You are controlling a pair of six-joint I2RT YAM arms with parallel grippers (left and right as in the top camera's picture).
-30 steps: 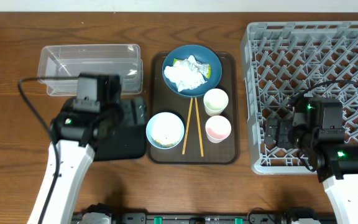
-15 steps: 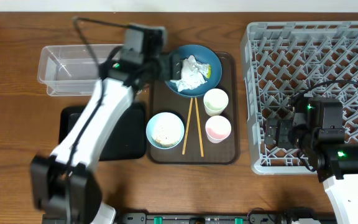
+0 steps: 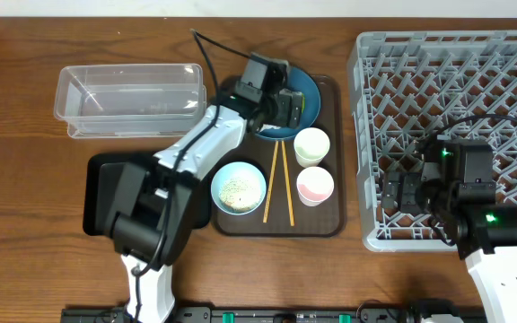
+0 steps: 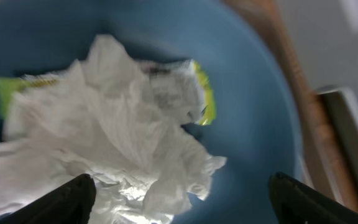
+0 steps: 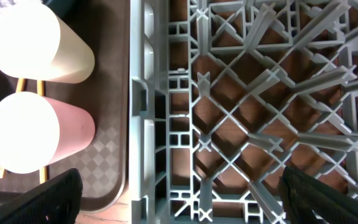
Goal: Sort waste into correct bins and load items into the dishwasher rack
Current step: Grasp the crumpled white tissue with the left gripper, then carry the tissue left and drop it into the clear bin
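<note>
The left gripper [image 4: 179, 202] has its jaws spread wide, one dark tip at the lower left corner of the wrist frame and the other at the lower right. The tissue [image 4: 104, 137] lies crumpled between and just ahead of them, filling the left and centre, not gripped (the view is too blurred to tell whether a tip touches it). The wrapper [image 4: 205, 93] shows yellow-green at its upper right edge and again at upper left. Both rest in the dish [image 4: 260, 124].

A second ago the left arm hung over the black tray [image 3: 106, 188] at the left of the overhead frame. Half a second ago it had reached the dish's left rim. Now it sits over the dish at upper centre, hiding most of the tissue that then showed whole. The right gripper [image 5: 191, 199] has not moved: jaws wide, holding nothing, above the lower left part of the rack [image 5: 241, 112].

Below the dish on the brown tray [image 3: 330, 220] stand the green cup [image 3: 311, 145] and pink cup [image 3: 315, 186], mouths up. The chopsticks [image 3: 279, 184] lie just left of them, and the bowl [image 3: 215, 184] with grains [image 3: 236, 190] sits further left. The tub [image 3: 128, 99] is at upper left. The table [image 3: 25, 179] is dark wood, with a pale strip along the top edge.
</note>
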